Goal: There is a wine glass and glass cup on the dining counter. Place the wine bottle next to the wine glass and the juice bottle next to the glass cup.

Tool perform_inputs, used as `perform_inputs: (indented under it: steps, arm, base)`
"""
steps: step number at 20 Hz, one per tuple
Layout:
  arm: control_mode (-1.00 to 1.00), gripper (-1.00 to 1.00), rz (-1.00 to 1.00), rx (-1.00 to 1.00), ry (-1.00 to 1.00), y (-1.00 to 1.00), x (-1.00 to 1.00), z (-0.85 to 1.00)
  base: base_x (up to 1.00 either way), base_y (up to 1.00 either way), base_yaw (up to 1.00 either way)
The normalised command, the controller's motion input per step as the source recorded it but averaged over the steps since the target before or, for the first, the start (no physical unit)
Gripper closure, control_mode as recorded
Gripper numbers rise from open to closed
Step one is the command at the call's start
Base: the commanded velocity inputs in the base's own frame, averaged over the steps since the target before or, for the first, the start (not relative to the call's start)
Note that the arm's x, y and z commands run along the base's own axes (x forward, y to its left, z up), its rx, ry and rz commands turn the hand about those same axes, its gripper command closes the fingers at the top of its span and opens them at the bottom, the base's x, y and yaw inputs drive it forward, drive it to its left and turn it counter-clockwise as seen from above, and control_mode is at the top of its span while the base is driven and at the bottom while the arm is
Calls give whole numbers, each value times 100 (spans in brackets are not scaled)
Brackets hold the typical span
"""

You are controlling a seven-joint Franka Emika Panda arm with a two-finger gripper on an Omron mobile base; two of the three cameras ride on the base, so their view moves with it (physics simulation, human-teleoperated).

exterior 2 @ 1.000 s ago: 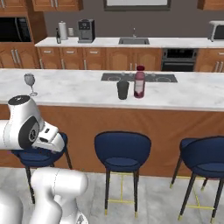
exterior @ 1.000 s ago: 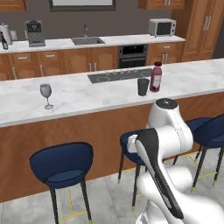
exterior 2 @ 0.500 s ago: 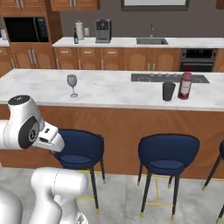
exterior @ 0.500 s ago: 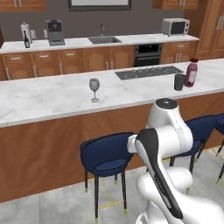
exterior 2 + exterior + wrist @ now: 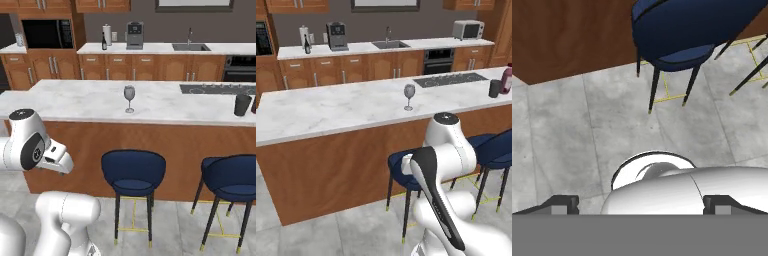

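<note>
The wine glass (image 5: 409, 95) (image 5: 129, 97) stands near the middle of the dining counter (image 5: 331, 110) (image 5: 85, 97). Far to the right on that counter, the dark glass cup (image 5: 495, 88) (image 5: 242, 105) sits just left of the magenta juice bottle (image 5: 507, 79), beside the cooktop (image 5: 451, 79). The black wine bottle (image 5: 306, 45) (image 5: 104, 41) stands on the back counter next to a white canister. My arm is folded low in front of the counter. My gripper (image 5: 641, 205) is open with nothing between its fingertips (image 5: 562, 204), pointing down at the floor.
Blue bar stools (image 5: 406, 165) (image 5: 133, 170) (image 5: 235, 177) stand along the counter's near side, one right beside my arm. On the back counter are a coffee machine (image 5: 336, 36) (image 5: 134, 35), a sink and a microwave (image 5: 465, 30). Grey tiled floor (image 5: 572, 130) lies below the hand.
Both base views have shifted: the camera has moved left along the counter, so the wine glass, cup and juice bottle now sit further right in the picture. The gripper stays open.
</note>
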Motion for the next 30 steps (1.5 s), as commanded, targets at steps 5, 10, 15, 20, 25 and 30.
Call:
perform_inputs:
  steps: [5,10,15,20,25,30]
  arm:
    - [100,-100,0,0,0,0,0,0]
    - [100,-100,0,0,0,0,0,0]
    - [100,-100,0,0,0,0,0,0]
    - [100,-100,0,0,0,0,0,0]
    - [100,-100,0,0,0,0,0,0]
    - [100,-100,0,0,0,0,0,0]
  base:
    - [15,86,-9]
    - [17,87,-8]
    - [17,91,-2]
    - [18,94,0]
    - [18,94,0]
    - [34,93,0]
